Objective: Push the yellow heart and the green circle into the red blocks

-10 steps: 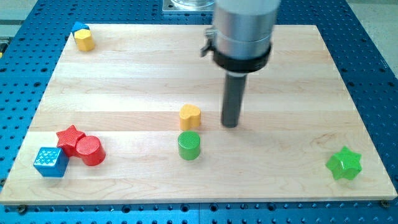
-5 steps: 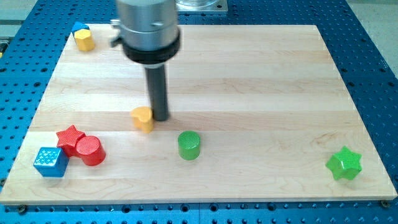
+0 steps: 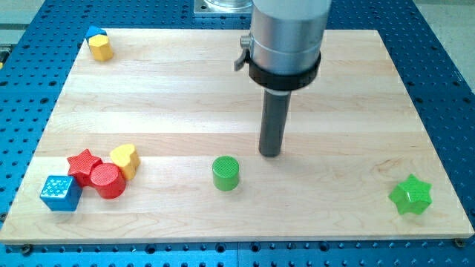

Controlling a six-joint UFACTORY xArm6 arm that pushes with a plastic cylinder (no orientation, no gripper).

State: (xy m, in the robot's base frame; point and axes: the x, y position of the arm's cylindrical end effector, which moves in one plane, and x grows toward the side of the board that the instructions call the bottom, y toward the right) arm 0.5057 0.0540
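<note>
The green circle (image 3: 225,173) stands alone at the lower middle of the tabletop (image 3: 356,89), well apart from the red group at the view's lower left. I judge it a light, rigid plastic cylinder with a smooth wall; it should slide readily on the smooth wood. Being round, it may roll off a glancing contact, so the push wants to bear squarely on its right-hand side, in line with the red blocks.

The yellow heart (image 3: 125,159) sits touching the red cylinder (image 3: 107,179) and just beside the red star (image 3: 83,165); I judge its part of the task done. A blue cube (image 3: 59,193) adjoins the red star on the left.

My end effector is a plain rod with nothing to open or close and grips nothing. My tip (image 3: 270,153) rests above and to the right of the green circle, near it but clear of contact.

The path from circle to red blocks is unobstructed. The tabletop's bottom edge runs fairly near below that path, so a downward drift risks a fall. A green star (image 3: 410,195) lies far to the right, and a yellow block (image 3: 100,48) with a blue block (image 3: 94,33) behind it sits at the upper left corner, all out of the way.
</note>
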